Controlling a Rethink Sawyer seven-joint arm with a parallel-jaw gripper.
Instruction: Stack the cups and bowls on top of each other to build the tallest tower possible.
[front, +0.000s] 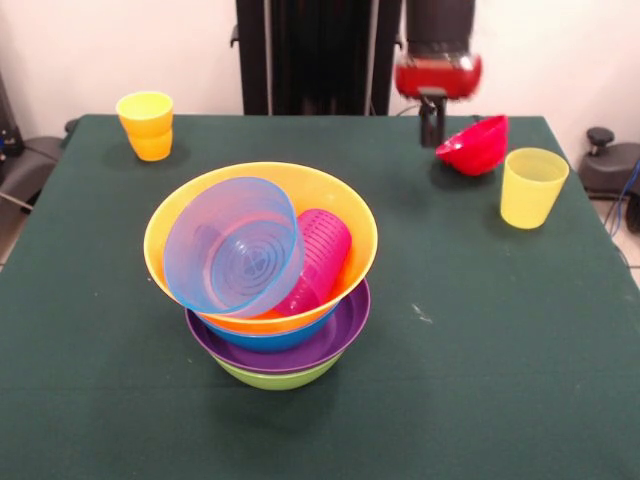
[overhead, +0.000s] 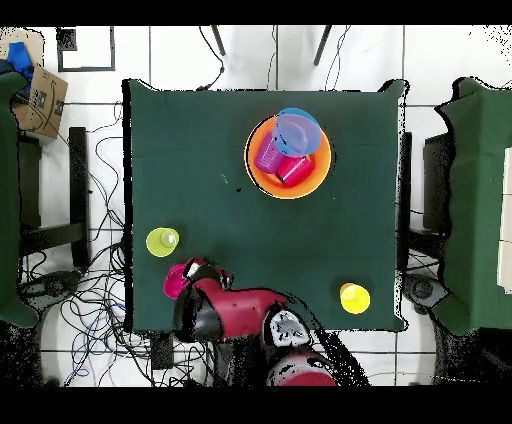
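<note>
- Near the middle of the dark green surface stands the tower: a green bowl at the bottom, a purple bowl on it, a blue bowl above that, and a wide orange bowl on top.
- Inside the orange bowl a small see-through blue bowl leans on its side, its mouth turned toward the front camera.
- Just beside it, also inside the orange bowl, a see-through purple cup lies tilted, touching the small blue bowl.
- From overhead, a red cup shows in the orange bowl next to the purple cup; the front view hides it.
- At the far left corner of the front view an orange-yellow cup stands upright, well apart from the tower.
- Toward the far right a pale yellow cup stands upright, with a small red-pink bowl near it, tilted.
- The pincer hangs at the red-pink bowl's rim, under the arm's red and black end; it is narrow, and whether it is holding the bowl cannot be told.
</note>
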